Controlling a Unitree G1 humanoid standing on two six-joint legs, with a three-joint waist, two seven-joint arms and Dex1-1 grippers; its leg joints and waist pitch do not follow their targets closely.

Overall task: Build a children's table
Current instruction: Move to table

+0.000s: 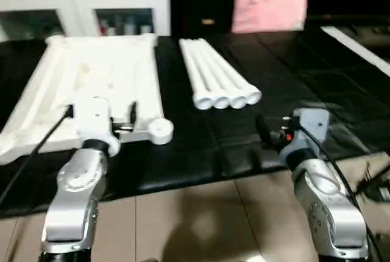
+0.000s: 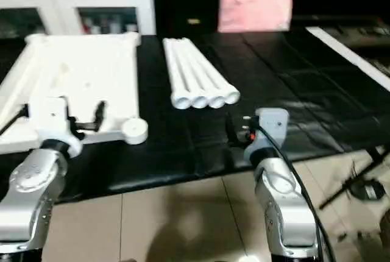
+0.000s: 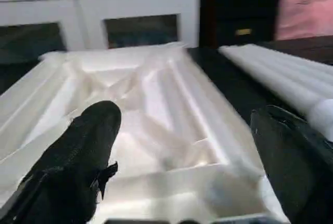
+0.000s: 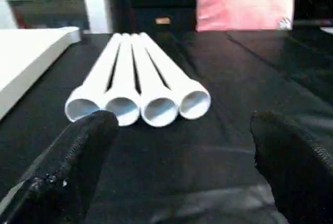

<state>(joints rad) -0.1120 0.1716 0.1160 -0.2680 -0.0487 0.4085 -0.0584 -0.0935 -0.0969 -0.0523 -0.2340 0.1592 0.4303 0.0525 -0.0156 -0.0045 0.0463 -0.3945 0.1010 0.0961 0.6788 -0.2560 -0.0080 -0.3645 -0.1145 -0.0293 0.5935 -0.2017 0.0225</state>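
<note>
Four white tube legs (image 4: 136,86) lie bundled side by side on the black mat (image 1: 286,100), just right of the upturned tabletop (image 1: 100,85), their long axes running away from the robot and their hollow ends facing it. The right gripper (image 4: 177,169) sits just short of those open ends, jaws spread wide and empty, so it looks the nearer arm. The left gripper (image 3: 187,166), likewise spread and empty, hovers over the tabletop's near edge beside a round corner socket (image 1: 160,130).
</note>
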